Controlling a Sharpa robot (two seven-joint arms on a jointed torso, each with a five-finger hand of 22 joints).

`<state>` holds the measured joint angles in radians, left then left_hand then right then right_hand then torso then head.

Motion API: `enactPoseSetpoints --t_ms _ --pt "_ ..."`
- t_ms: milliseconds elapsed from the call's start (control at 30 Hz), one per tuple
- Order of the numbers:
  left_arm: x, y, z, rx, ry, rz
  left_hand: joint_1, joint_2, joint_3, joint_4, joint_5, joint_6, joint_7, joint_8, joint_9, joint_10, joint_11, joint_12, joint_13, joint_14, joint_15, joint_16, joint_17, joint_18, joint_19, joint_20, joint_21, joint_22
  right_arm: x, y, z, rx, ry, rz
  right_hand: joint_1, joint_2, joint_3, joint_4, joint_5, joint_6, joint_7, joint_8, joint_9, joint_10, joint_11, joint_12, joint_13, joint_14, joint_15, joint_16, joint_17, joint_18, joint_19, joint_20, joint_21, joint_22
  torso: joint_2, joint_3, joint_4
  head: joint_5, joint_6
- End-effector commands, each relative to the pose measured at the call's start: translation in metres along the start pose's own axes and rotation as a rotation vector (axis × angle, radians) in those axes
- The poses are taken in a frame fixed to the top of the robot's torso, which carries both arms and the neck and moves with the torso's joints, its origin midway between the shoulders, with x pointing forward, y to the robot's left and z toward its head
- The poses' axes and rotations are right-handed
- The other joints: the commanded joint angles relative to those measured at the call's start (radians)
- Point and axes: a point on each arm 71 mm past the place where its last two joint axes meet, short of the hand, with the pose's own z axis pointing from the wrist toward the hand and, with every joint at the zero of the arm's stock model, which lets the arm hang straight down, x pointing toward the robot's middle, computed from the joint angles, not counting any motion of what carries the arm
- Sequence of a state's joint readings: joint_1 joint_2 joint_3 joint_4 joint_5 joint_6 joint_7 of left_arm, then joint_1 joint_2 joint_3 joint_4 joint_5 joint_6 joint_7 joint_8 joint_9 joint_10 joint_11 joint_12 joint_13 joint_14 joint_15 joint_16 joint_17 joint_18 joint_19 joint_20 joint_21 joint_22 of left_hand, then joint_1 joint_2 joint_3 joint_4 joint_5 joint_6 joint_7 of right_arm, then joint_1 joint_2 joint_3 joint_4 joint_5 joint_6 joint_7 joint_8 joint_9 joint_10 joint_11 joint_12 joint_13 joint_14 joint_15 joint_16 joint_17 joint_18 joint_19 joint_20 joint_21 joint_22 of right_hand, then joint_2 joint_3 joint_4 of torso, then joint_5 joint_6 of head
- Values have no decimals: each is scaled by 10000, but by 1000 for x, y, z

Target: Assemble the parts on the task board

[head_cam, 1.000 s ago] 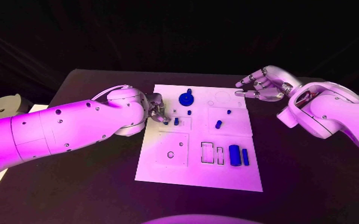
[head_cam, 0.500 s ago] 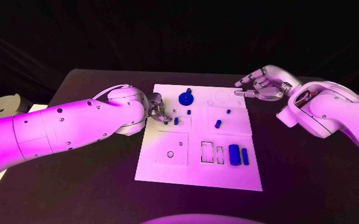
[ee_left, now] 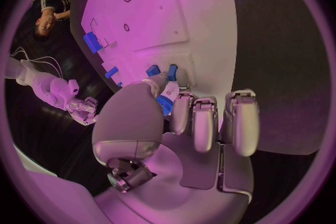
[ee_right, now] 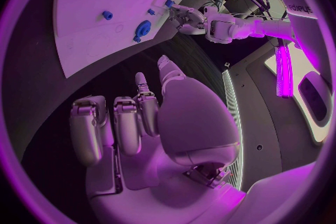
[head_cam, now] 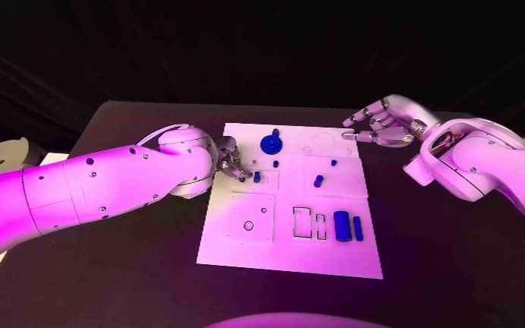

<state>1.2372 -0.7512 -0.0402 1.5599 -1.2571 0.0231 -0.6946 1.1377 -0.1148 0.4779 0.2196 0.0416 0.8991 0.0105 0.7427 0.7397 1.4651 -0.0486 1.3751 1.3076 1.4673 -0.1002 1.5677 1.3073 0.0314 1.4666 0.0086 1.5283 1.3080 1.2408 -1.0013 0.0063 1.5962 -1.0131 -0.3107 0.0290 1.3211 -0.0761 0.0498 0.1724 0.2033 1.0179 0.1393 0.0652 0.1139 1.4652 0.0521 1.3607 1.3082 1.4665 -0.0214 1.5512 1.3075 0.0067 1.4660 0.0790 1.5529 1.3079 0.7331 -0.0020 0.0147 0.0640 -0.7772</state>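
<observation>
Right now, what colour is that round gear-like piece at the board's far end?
Blue; the gear-like piece shows best in the head view.

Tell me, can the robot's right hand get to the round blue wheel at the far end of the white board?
Probably yes. The right hand hovers empty beside the task board, and nothing stands between it and the round blue part. The left hand works lower down.

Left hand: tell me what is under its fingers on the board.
The left hand holds nothing; small blue parts stand by its fingertips on the task board. The board directly beneath is partly in view, with a rectangular outline there.
</observation>
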Motion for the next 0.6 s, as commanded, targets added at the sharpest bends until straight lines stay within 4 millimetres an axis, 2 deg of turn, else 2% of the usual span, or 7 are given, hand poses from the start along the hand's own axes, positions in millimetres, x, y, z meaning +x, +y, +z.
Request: enactPoseSetpoints --t_ms 33,333,600 --pt "4 5 1 -581 284 28 -50 -136 -107 25 51 -4 27 -61 11 89 -54 26 711 1035 -62 31 2635 -182 799 -78 61 2133 1 1 0 -118 59 -48 -10 61 -41 5 27 5 7 31 13 59 26 -44 1508 940 36 -49 2212 36 822 88 -72 2228 3 5 -1 -1 -9" --pt "4 8 2 -768 326 -52 -327 -377 -341 271 52 75 22 -64 10 86 -59 -3 683 1035 -74 31 2635 -192 819 -84 88 2172 1 1 0 -119 34 -49 -12 61 -45 6 28 2 8 30 13 45 27 -73 1493 933 36 -66 2184 43 807 88 -88 2202 -2 -1 -2 -14 0" --pt "2 11 1 -820 158 -230 -828 -717 -845 713 56 205 9 17 67 96 -68 9 698 1035 -83 31 2635 -201 836 -84 111 2207 0 1 0 -122 15 -50 -14 60 -49 7 29 -1 8 28 13 41 28 -80 1490 931 36 -71 2175 45 802 88 -94 2192 -2 -10 0 -23 8"
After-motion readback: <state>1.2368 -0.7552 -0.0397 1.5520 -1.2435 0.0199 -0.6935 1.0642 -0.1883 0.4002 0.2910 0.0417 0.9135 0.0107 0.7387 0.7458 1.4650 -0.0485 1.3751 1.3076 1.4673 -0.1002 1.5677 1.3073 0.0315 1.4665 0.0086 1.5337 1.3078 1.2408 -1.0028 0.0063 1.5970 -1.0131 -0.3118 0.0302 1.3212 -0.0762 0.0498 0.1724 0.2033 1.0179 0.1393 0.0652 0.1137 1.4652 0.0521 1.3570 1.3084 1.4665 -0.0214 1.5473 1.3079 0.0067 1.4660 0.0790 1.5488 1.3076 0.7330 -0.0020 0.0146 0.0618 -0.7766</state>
